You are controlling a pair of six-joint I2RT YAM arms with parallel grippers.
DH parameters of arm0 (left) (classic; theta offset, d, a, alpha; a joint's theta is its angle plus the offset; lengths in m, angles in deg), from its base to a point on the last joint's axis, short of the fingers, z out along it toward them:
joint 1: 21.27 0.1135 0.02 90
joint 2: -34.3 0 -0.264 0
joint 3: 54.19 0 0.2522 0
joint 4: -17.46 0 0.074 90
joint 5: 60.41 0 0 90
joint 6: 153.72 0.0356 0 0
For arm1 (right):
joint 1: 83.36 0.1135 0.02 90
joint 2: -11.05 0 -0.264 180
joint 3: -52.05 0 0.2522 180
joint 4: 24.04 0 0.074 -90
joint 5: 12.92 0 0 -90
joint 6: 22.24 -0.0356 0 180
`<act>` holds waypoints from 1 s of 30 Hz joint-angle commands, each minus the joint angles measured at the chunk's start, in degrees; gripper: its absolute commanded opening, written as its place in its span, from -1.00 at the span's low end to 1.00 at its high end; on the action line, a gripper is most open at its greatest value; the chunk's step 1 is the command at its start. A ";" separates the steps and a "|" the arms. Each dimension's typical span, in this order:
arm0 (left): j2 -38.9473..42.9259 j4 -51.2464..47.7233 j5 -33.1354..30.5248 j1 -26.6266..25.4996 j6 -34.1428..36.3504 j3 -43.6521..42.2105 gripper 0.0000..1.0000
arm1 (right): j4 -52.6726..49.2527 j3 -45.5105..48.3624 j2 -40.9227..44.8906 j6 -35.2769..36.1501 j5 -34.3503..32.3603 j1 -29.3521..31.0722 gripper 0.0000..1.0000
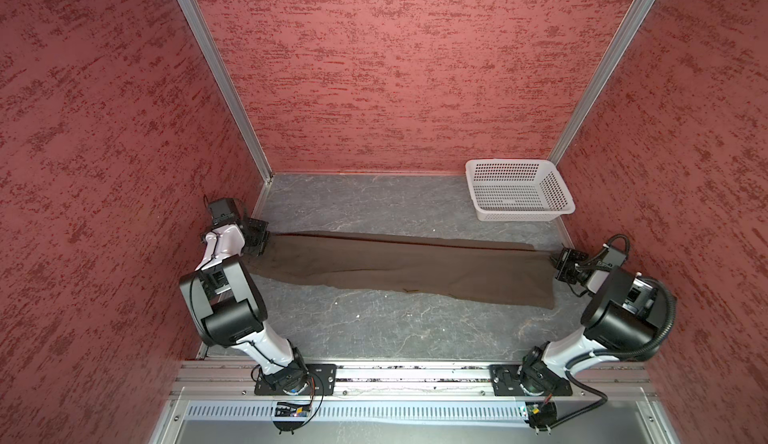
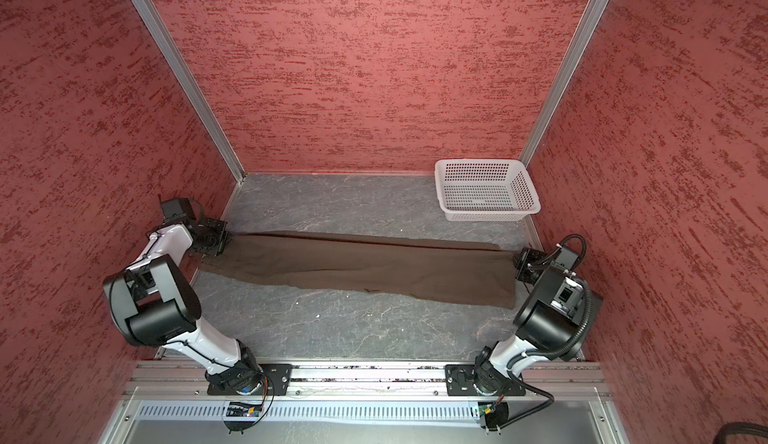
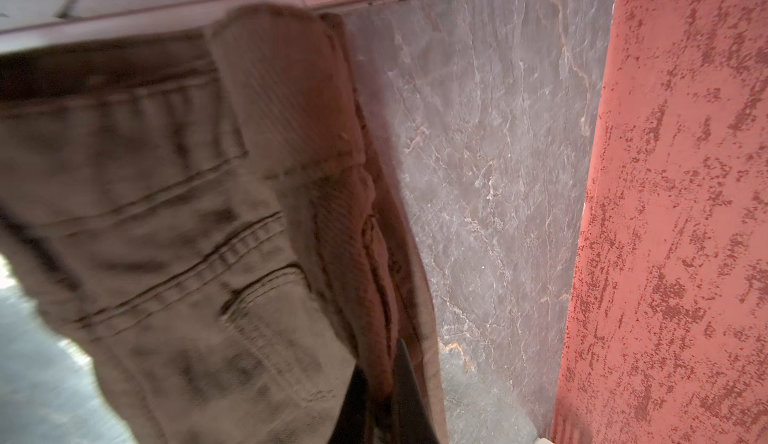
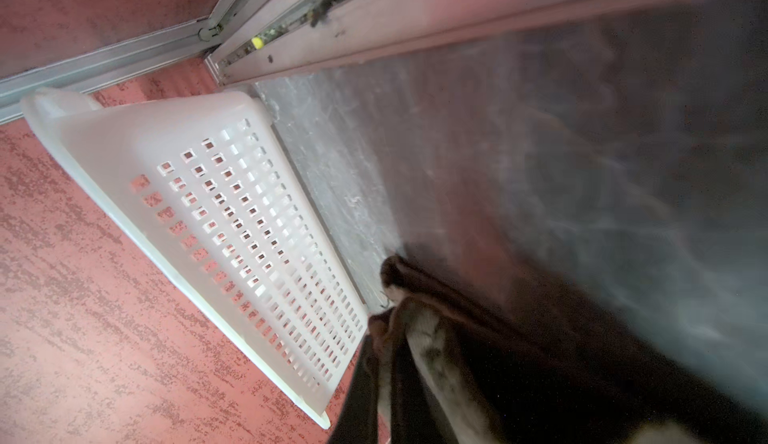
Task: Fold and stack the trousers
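In both top views, the trousers (image 1: 399, 267) (image 2: 357, 267) lay stretched out flat, well clear of the basket (image 1: 511, 162), seemingly halved leg on leg.

Left wrist: the left gripper (image 3: 380, 384) was clamped on the waistband.

Right wrist: the right gripper (image 4: 384, 379) was pinching the hem near the basket.

Crosswise folds and stacking were left.

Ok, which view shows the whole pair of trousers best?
Both top views: each shows the trousers full length, stretched out end to end. The left wrist view gives only blurred seams and waistband up close; the right wrist view only a dark bunched corner.
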 commanded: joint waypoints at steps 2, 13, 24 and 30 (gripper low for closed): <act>-5.36 0.23 -4.04 -1.28 0.29 7.17 -0.92 | 6.12 -4.02 -4.03 -1.41 -4.63 1.43 -1.00; -19.47 -4.13 -6.18 -3.84 1.18 21.17 -0.59 | 11.89 -7.94 -15.42 -3.21 -4.69 5.02 -1.00; -25.92 -6.46 -5.28 -4.51 2.17 29.85 -0.33 | 19.85 -10.35 -21.27 -4.21 2.72 5.11 -0.38; -22.09 -8.05 -4.63 -4.54 2.49 32.32 -0.32 | 20.21 -9.03 -18.17 -1.32 4.40 5.11 -0.35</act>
